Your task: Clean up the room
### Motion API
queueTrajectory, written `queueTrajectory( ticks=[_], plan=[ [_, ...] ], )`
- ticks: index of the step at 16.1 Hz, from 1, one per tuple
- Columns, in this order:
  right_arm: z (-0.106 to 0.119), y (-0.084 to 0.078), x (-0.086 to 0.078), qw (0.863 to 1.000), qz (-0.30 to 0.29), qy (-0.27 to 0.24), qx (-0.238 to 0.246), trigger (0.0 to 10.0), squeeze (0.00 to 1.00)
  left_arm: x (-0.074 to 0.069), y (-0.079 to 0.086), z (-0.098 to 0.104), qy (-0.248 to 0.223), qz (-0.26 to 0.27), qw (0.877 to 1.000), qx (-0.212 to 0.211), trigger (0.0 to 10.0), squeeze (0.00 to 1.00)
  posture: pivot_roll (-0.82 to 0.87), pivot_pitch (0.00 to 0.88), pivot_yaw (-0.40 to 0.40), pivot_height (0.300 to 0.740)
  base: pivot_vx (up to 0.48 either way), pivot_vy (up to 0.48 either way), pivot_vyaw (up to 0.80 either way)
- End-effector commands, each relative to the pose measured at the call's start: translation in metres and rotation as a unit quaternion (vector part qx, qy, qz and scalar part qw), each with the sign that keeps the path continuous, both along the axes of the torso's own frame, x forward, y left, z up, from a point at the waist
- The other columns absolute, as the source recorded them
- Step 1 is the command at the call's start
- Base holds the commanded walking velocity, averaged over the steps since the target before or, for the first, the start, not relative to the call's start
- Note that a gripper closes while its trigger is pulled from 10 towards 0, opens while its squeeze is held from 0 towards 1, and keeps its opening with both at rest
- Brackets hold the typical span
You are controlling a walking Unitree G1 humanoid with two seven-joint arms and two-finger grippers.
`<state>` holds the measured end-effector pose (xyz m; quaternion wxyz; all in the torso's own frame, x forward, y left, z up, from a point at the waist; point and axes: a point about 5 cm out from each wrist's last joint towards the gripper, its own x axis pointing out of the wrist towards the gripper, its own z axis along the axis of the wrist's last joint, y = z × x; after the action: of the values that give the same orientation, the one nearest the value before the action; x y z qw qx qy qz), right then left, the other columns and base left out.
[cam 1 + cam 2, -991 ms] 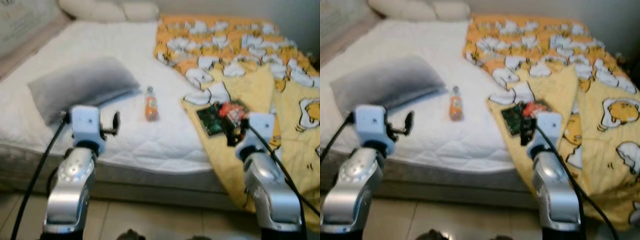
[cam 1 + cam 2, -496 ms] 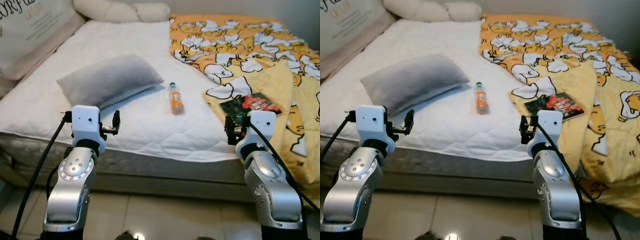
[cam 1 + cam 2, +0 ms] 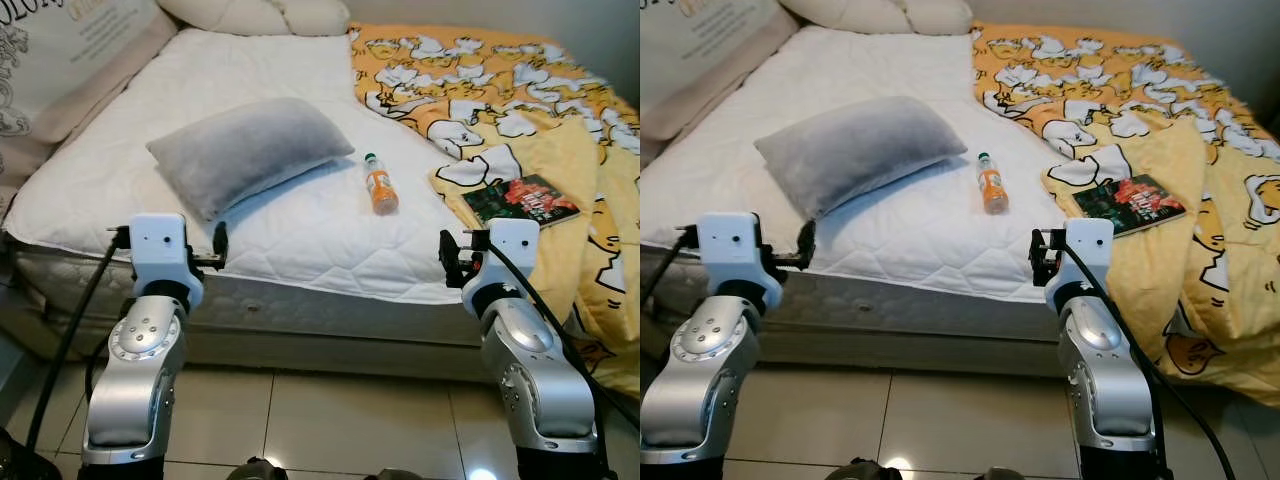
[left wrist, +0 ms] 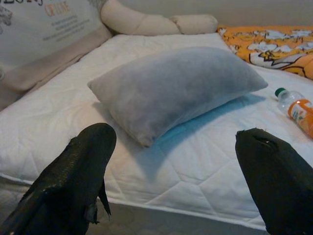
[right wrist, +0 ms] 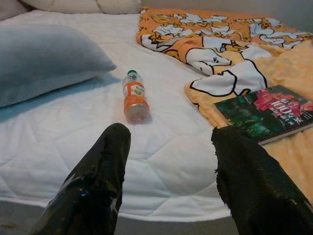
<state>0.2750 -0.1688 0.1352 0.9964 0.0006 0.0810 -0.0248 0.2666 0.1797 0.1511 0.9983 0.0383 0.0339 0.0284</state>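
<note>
Left gripper (image 4: 176,181) held spread wide at the near edge of the mattress (image 3: 300,240), clamped on nothing — facing the grey pillow (image 3: 250,150) lying on the mattress just ahead. Right gripper (image 5: 171,181) parted too and empty at that same near edge, aimed between the orange bottle (image 3: 379,186) lying on its side mid-mattress and the book (image 3: 520,200) flat on the yellow blanket (image 3: 500,90) — blanket bunched over the mattress's right half, cream pillows (image 3: 260,15) at its far end.
</note>
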Motion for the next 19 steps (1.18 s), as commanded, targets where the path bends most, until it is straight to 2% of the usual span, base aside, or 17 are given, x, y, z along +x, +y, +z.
queueTrajectory(
  ticks=[1,2,7,8,9,12,19],
  plan=[
    [0.0036,-0.0033,0.0006,1.0,-0.001,-0.003,-0.004,10.0,0.0,0.0013,-0.0025,0.0021,-0.004,-0.005,1.0,-0.002,10.0,1.0,-0.07,0.033,-0.014,0.74,0.409,0.0,0.0],
    [0.004,-0.0024,0.0014,1.0,0.014,0.0,-0.023,10.0,0.0,0.0006,-0.0016,0.0034,-0.004,-0.003,1.0,-0.004,10.0,1.0,-0.07,0.034,-0.015,0.74,0.416,0.0,0.0],
    [0.0048,0.0057,0.0028,0.999,0.037,-0.006,-0.031,10.0,0.0,-0.0021,0.0024,0.0025,-0.001,0.002,1.0,0.004,10.0,1.0,-0.05,0.035,-0.013,0.74,0.468,0.0,0.7],
    [0.0045,0.0052,0.0025,1.0,0.027,-0.006,-0.006,10.0,0.0,-0.0024,0.003,0.0026,-0.001,0.001,1.0,0.006,10.0,1.0,-0.04,0.032,-0.009,0.74,0.48,0.0,0.0],
    [0.0041,0.0047,0.0021,1.0,0.025,-0.006,-0.001,10.0,0.0,-0.0023,0.0034,0.0033,-0.001,-0.002,1.0,0.011,10.0,1.0,-0.03,0.034,-0.006,0.74,0.48,0.0,0.0],
    [-0.0016,0.0043,-0.0018,1.0,0.023,0.0,-0.003,10.0,0.0,-0.0024,0.0032,0.0056,-0.001,-0.012,1.0,0.021,10.0,1.0,-0.01,0.032,-0.006,0.74,0.467,0.0,0.0],
    [0.0007,0.0039,0.0024,1.0,0.029,-0.003,-0.008,10.0,0.0,-0.0051,-0.0006,0.0013,0.008,-0.018,1.0,0.019,10.0,1.0,-0.01,0.027,-0.017,0.74,0.413,0.0,0.0]
  ],
)
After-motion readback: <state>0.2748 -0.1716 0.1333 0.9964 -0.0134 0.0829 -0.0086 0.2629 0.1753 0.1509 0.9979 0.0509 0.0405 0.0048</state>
